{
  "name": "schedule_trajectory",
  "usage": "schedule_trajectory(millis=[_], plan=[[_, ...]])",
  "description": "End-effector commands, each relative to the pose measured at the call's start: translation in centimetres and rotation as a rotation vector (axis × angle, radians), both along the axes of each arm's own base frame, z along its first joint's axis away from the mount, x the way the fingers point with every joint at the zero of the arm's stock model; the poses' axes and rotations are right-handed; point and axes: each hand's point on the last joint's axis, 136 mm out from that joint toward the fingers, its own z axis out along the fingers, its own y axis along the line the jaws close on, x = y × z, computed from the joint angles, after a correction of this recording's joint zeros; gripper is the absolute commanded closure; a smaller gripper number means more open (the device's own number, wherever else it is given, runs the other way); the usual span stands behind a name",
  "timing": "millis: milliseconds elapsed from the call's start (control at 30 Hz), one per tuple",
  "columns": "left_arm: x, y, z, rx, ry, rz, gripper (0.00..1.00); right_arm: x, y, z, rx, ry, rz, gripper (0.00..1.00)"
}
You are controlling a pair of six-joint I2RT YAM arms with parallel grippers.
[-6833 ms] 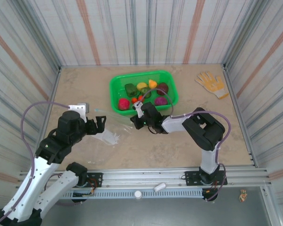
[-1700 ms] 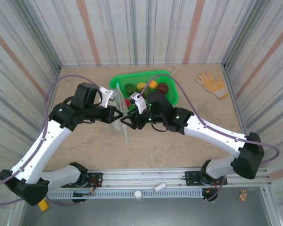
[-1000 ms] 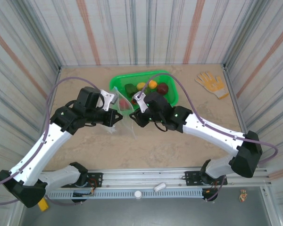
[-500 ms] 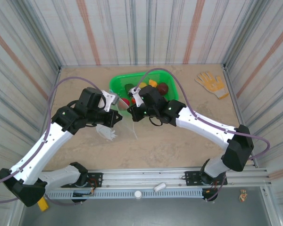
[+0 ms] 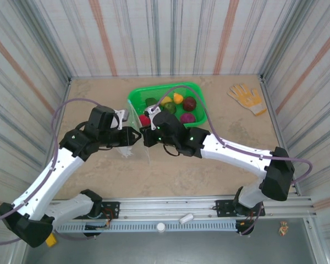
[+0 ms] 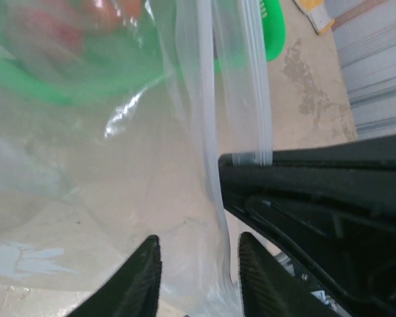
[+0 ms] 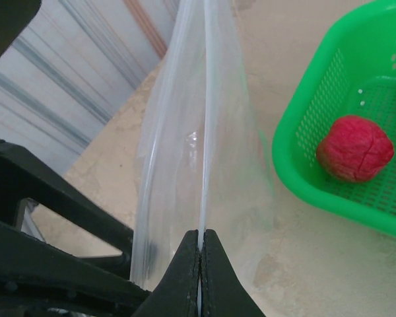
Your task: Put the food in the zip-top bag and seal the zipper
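The clear zip-top bag (image 5: 139, 142) hangs edge-on between my two grippers, just in front of the green basket. My right gripper (image 7: 199, 239) is shut on the bag's rim strip (image 7: 203, 99); from above it sits at the bag's right side (image 5: 146, 135). My left gripper (image 6: 198, 267) is open, with loose bag film (image 6: 152, 165) running between its fingers (image 6: 147, 264); from above it is at the bag's left (image 5: 132, 135). The zipper strip (image 6: 247, 99) runs up from the right gripper's black jaw. The food lies in the basket: red (image 5: 144, 119), yellow (image 5: 166, 100), orange (image 5: 177, 98), maroon (image 5: 190, 103), magenta (image 5: 187, 117) and green (image 5: 151, 102) pieces.
The green mesh basket (image 5: 201, 91) stands at the back centre, its near rim close behind both grippers. A tan glove (image 5: 246, 98) lies at the back right. Striped walls enclose the table on three sides.
Both grippers have moved toward each other with the bag between them. The bag's lower end now hangs toward the table.
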Motion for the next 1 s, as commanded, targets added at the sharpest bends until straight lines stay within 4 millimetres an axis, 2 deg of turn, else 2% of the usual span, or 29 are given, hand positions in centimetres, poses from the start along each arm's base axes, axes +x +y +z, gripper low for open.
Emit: schedule_trajectory(millis=[0,133,300,600,700,967], plan=[[0.2,0.8,1.0,-0.014,-0.036,0.058,0.60,0.8,-0.7,2.2,0.044,-0.070,-0.097,1.00],[0.2,1.0,0.4,-0.017,-0.014,0.077,0.53,0.6,-0.5,2.2,0.048,-0.073,-0.096,1.00],[0.0,1.0,1.3,-0.037,-0.065,0.083,0.49,0.5,-0.6,2.0,0.057,-0.077,-0.104,1.00],[0.4,2.3,0.0,0.037,-0.059,0.134,0.64,0.0,-0.7,2.7,0.079,-0.085,-0.099,1.00],[0.3,1.8,0.7,0.013,-0.080,0.115,0.64,-0.1,-0.6,2.6,0.083,-0.084,-0.094,1.00],[-0.7,1.1,4.6,-0.086,-0.235,0.053,0.59,-0.3,-0.5,2.9,0.100,-0.091,-0.090,1.00]])
